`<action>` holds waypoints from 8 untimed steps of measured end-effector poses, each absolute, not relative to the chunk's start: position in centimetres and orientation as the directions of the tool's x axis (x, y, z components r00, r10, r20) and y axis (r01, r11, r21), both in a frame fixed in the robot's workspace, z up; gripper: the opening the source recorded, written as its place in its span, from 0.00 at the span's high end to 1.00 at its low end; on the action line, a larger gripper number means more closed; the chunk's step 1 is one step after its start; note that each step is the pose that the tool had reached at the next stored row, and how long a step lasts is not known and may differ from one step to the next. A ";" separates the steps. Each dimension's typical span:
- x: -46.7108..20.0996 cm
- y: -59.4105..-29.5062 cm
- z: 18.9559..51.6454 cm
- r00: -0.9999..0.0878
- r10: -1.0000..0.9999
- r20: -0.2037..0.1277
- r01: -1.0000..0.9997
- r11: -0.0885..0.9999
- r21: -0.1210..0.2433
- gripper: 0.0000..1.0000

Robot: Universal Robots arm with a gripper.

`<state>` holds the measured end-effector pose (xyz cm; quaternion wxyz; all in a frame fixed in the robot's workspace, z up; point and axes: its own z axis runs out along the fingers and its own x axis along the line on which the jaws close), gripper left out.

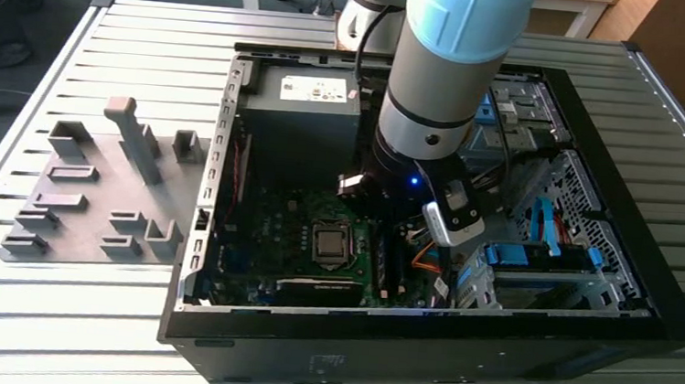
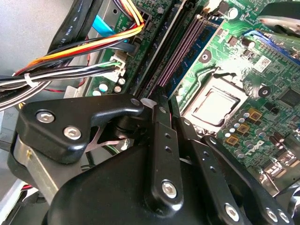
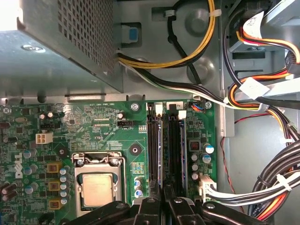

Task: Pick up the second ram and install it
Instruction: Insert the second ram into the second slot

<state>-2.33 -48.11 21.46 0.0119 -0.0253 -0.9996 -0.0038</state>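
Observation:
My gripper (image 1: pixel 427 240) is low inside the open computer case (image 1: pixel 628 297), over the memory slots (image 3: pixel 174 145) beside the processor socket (image 3: pixel 96 187). In both wrist views its black fingers (image 3: pixel 150 206) stand almost together. From between them a thin blue-green edge, the second ram (image 3: pixel 161 154), runs edge-on along the slots. It lies between the two dark slots, in line with them. How deep it sits in a slot is hidden by the fingers. White slot latches (image 3: pixel 158 108) show at the far end.
The power supply (image 1: pixel 301 106) sits at the back of the case, with cable bundles (image 3: pixel 262 93) beside the slots. Blue drive-bay clips (image 1: pixel 521 256) are at the exterior view's right. A grey fixture with upright blocks (image 1: pixel 98 191) lies on the slatted table at the left.

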 end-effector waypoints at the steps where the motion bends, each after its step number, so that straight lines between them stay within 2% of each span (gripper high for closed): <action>1: -2.3 -48.1 21.5 -0.998 0.050 0.024 0.051 0.999 0.007 0.86; 8: -2.3 -48.1 21.6 -0.998 0.049 0.031 0.050 0.999 0.007 0.86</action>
